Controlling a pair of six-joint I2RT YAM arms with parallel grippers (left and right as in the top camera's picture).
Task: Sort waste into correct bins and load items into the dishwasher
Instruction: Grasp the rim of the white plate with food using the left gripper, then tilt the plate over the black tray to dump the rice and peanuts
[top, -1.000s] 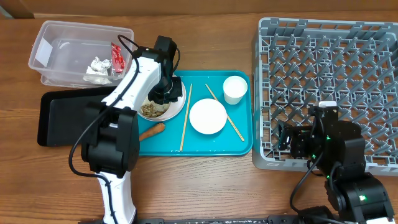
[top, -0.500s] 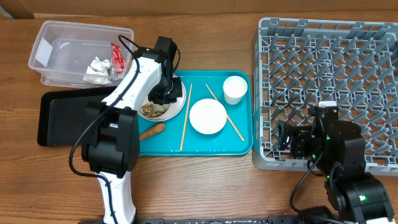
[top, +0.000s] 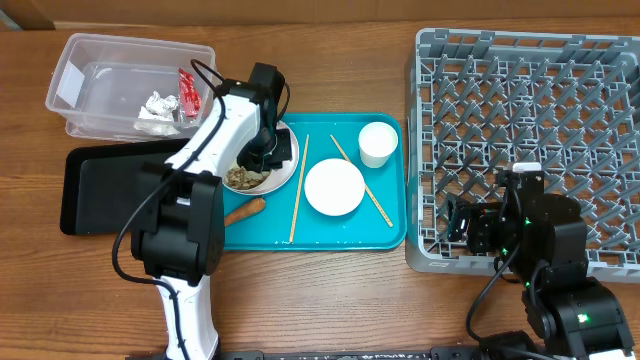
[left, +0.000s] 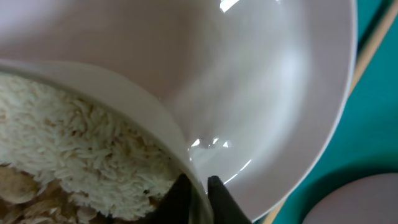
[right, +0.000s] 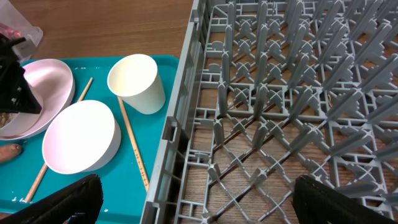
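Grey plastic dish rack (top: 530, 40): unloaded.
Clear tub (top: 130, 42): red wrapper (top: 188, 88) inside.
Left gripper (left: 198, 193): pinching rice-filled white round bowl (left: 267, 93).
Right gripper (right: 199, 208): spread.

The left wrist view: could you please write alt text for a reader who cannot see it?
Close-up: two dark fingers pinch the rim of a large white bowl holding rice and brown scraps. A teal tray, a chopstick and the edge of a second white bowl show at right.
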